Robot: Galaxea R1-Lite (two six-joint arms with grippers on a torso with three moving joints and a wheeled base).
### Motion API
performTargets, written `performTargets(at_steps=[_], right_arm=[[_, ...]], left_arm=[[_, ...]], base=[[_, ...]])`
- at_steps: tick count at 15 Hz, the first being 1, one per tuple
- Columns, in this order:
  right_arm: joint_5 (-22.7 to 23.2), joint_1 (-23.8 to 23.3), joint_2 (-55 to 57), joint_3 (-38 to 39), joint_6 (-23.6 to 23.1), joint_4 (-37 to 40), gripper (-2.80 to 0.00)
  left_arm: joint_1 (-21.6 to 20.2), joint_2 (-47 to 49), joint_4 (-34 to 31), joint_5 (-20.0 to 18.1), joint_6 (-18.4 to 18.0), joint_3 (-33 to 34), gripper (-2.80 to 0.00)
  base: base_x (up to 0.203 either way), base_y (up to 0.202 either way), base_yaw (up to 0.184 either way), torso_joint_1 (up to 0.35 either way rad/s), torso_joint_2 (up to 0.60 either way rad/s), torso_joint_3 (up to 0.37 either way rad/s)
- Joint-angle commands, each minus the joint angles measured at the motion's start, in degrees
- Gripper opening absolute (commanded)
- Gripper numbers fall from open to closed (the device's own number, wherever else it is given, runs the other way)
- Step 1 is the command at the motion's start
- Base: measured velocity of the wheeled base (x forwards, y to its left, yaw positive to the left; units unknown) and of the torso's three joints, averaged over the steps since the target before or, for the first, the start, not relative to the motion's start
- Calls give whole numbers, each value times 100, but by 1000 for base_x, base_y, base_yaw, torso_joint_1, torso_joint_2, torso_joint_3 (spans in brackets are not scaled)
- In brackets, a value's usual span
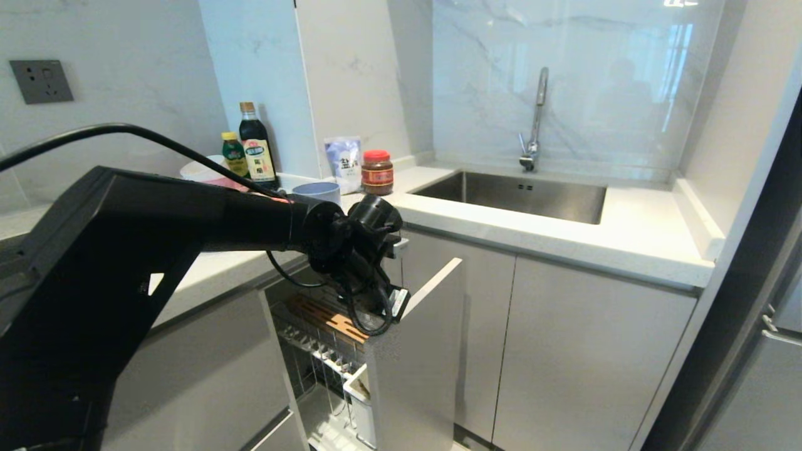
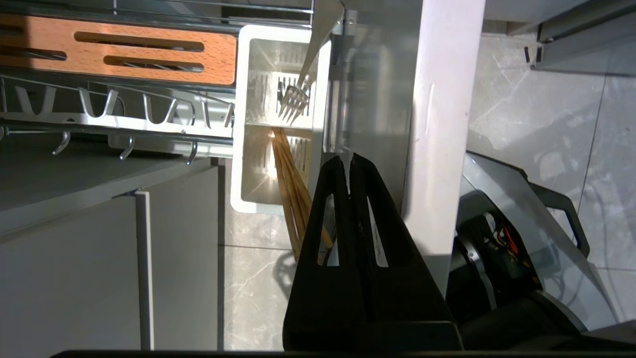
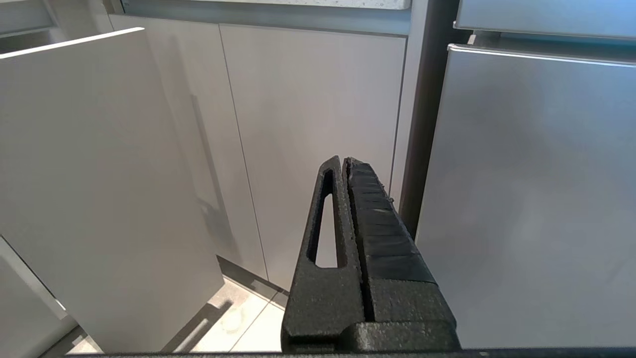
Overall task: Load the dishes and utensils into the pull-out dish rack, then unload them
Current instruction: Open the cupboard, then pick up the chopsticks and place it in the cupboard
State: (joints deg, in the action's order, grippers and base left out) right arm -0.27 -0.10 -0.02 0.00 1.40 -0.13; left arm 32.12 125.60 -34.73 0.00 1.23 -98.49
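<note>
The pull-out dish rack (image 1: pixel 313 351) stands drawn out of the cabinet, with its wooden strip (image 1: pixel 326 319) on top and its pale grey front panel (image 1: pixel 416 357) facing out. In its white cutlery cup (image 2: pixel 238 124) lean the wooden chopsticks (image 2: pixel 288 174). A silver utensil with tines (image 2: pixel 294 102) stands in the cup's other compartment. My left gripper (image 2: pixel 348 158) hangs shut and empty over the cup's edge, beside the chopsticks' upper ends. The blue-grey bowl (image 1: pixel 316 190) sits on the counter behind my left arm (image 1: pixel 188 219). My right gripper (image 3: pixel 345 159) is parked low, shut, before the cabinet doors.
Sauce bottles (image 1: pixel 257 147), a salt bag (image 1: pixel 343 160) and a red-lidded jar (image 1: pixel 377 172) stand at the counter's back. Pink and white bowls (image 1: pixel 200 172) sit behind my arm. The sink (image 1: pixel 520 194) and faucet (image 1: pixel 536 119) lie to the right. A steel fridge door (image 3: pixel 526 199) is near the right gripper.
</note>
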Motion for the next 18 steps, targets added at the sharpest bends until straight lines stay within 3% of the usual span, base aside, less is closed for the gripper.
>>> performTargets(at_steps=[1, 7, 18], right_arm=[[0, 1, -20, 9, 0, -4, -280], [0, 1, -18, 9, -3, -4, -280], [0, 1, -21, 9, 1, -2, -280]], left_arm=[[150, -36, -16, -101, 9, 104, -280], [359, -167, -8, -600, 100, 259, -280], [708, -203, -7, -879, 325, 391, -280]], base=[[0, 0, 0, 0, 0, 0], [0, 0, 0, 0, 0, 0], [0, 0, 0, 0, 0, 0]])
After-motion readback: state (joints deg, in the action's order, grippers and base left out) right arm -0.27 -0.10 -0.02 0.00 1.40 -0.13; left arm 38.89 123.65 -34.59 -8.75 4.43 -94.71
